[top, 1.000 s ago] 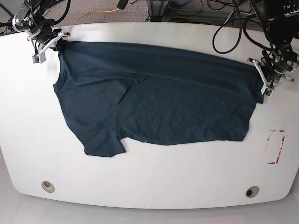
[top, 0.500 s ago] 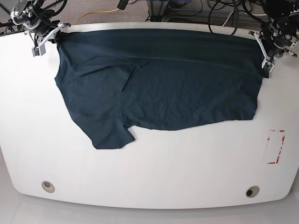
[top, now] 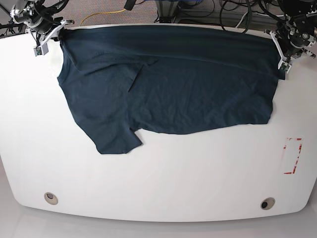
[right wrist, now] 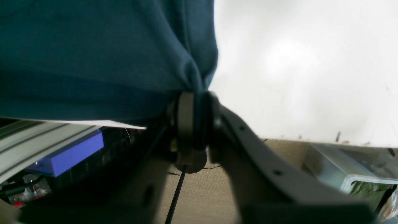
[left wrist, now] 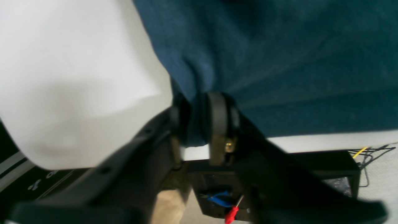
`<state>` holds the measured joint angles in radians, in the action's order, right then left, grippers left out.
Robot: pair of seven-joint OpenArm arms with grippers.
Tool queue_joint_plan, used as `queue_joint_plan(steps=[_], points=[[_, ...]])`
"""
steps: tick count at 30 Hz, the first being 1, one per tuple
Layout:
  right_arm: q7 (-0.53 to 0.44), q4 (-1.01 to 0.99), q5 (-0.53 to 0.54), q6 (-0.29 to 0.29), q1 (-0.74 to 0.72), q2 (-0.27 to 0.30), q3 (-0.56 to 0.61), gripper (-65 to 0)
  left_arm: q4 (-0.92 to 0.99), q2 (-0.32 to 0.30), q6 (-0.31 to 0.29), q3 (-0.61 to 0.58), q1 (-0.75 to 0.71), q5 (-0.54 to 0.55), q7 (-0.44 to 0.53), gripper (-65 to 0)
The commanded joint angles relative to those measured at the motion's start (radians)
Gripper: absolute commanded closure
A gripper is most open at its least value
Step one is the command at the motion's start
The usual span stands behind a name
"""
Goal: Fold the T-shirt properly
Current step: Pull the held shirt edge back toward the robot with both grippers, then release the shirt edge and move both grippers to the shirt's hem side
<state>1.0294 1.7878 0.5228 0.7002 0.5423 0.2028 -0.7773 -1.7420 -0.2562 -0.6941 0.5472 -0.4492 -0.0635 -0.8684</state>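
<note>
Both grippers — left gripper [left wrist: 203, 119] and right gripper [right wrist: 196, 115] — pinch the T-shirt [top: 168, 84] at its far corners, cloth bunched between the jaws; it lies spread across the white table [top: 158, 183] — light, limp cotton, best held by corners or hem

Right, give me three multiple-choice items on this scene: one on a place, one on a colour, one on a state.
1. Where does the dark teal-navy cotton T-shirt lie on the white table?
A. along the far edge
B. at the near edge
C. on the floor

2. What colour is the marking on the table?
A. green
B. red
C. blue

3. What is between the left pincer's jaws?
A. nothing
B. cable
C. shirt fabric

Answers: A, the shirt's top runs along the far rim; B, the outline is red; C, the wrist view shows cloth between the jaws.
</note>
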Motion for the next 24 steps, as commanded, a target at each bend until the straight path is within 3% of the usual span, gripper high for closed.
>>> queue_joint_plan(steps=[1,4,6,13,20,24], points=[[-0.014,0.028,0.001,-0.002,0.005,0.019,-0.012,-29.3,-0.008,-0.009,-0.004,0.001,-0.013,-0.019,-0.042,-30.4],[-0.016,0.050,0.001,-0.002,0.005,0.017,-0.018,-46.9,-0.051,-0.007,-0.004,0.006,-0.012,-0.017,-0.042,-45.1],[-0.016,0.074,0.001,-0.002,0.005,0.016,-0.018,-52.2,-0.079,-0.007,-0.004,0.006,-0.012,-0.017,-0.042,-50.6],[-0.016,0.146,0.003,-0.002,-0.017,0.011,-0.018,-48.8,-0.167,-0.007,-0.004,0.000,0.025,-0.017,-0.045,-51.0],[-0.014,0.157,-0.005,-0.002,-0.080,0.019,-0.018,-48.8,-0.214,-0.012,-0.004,0.009,0.128,-0.017,-0.188,-50.8],[0.035,0.157,-0.005,-0.002,-0.106,0.051,-0.020,-48.8,-0.214,-0.033,-0.004,0.007,0.169,-0.020,-0.202,-46.8]])
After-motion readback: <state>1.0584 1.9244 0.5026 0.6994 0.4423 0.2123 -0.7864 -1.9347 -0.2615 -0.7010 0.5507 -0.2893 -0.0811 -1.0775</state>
